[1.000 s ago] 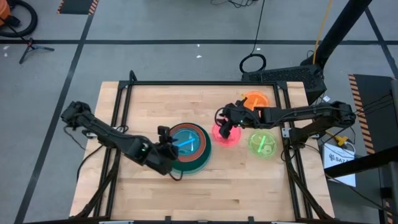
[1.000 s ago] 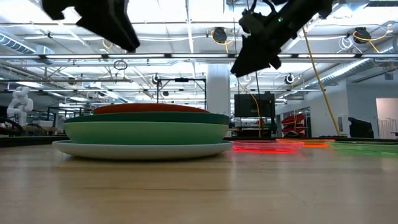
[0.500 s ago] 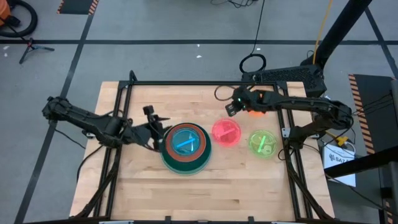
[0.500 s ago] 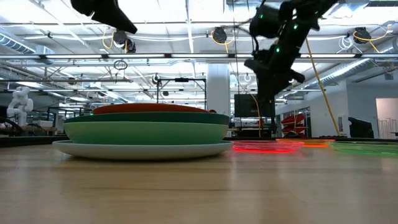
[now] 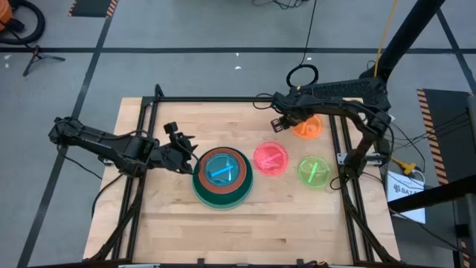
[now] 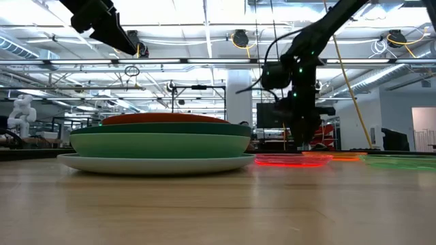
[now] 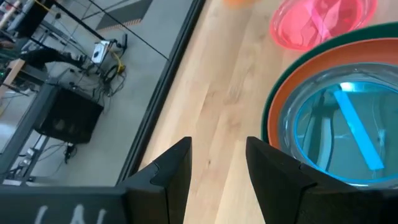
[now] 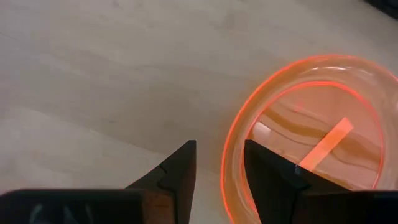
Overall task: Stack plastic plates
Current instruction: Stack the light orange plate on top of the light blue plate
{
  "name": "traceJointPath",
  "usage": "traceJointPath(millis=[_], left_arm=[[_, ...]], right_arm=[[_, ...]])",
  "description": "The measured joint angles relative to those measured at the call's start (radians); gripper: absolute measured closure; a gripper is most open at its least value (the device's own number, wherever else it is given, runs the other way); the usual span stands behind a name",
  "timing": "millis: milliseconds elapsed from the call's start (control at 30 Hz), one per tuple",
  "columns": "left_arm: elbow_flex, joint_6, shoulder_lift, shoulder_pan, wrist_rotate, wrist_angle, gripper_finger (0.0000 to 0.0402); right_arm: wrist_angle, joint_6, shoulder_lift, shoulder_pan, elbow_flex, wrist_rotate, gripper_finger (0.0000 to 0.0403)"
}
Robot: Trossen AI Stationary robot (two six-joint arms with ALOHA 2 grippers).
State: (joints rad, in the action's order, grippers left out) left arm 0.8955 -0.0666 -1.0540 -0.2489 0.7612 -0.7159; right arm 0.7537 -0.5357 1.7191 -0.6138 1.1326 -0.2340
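Observation:
A stack of plates (image 5: 222,177) sits mid-table: pale blue at the bottom (image 6: 157,163), light green and dark green above it, then orange-red, with the translucent cyan plate (image 7: 339,124) on top. The pink plate (image 5: 270,157), lime plate (image 5: 313,171) and orange plate (image 5: 307,125) lie flat on the table to the stack's right. My left gripper (image 5: 186,151) hovers open just left of the stack, raised above it (image 6: 133,49). My right gripper (image 5: 280,122) is open, pointing down over the orange plate's left rim (image 8: 229,155), one finger on either side of that rim.
A black metal frame (image 5: 238,100) borders the table on the far side and along both flanks. Bare wood lies near the front edge (image 5: 238,231) and at the far left (image 5: 171,119). Cables and equipment stand beyond the right edge.
My left gripper drew back from the stack's near-left side toward the table's left and far side, rising. My right gripper left the pink plate, moved toward the far edge to the orange plate, tipped to point down and descended. The plates stayed where they were.

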Motion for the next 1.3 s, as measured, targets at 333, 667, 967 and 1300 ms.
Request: traceJointPath(millis=[333, 667, 967, 1300], left_arm=[[0.0, 0.001, 0.0, 0.0, 0.0, 0.001, 0.0243], [0.0, 0.001, 0.0, 0.0, 0.0, 0.002, 0.0243], [0.0, 0.002, 0.0, 0.0, 0.0, 0.002, 0.0243], [0.001, 0.005, 0.0, 0.0, 0.0, 0.002, 0.0243]], right_arm=[[0.01, -0.002, 0.074, -0.009, 0.004, -0.021, 0.0273], [-0.01, -0.001, 0.121, -0.008, 0.004, -0.078, 0.0314], [-0.008, 0.027, 0.113, 0.021, 0.003, -0.08, 0.0397], [0.009, 0.061, 0.016, 0.106, 0.003, -0.136, 0.04]])
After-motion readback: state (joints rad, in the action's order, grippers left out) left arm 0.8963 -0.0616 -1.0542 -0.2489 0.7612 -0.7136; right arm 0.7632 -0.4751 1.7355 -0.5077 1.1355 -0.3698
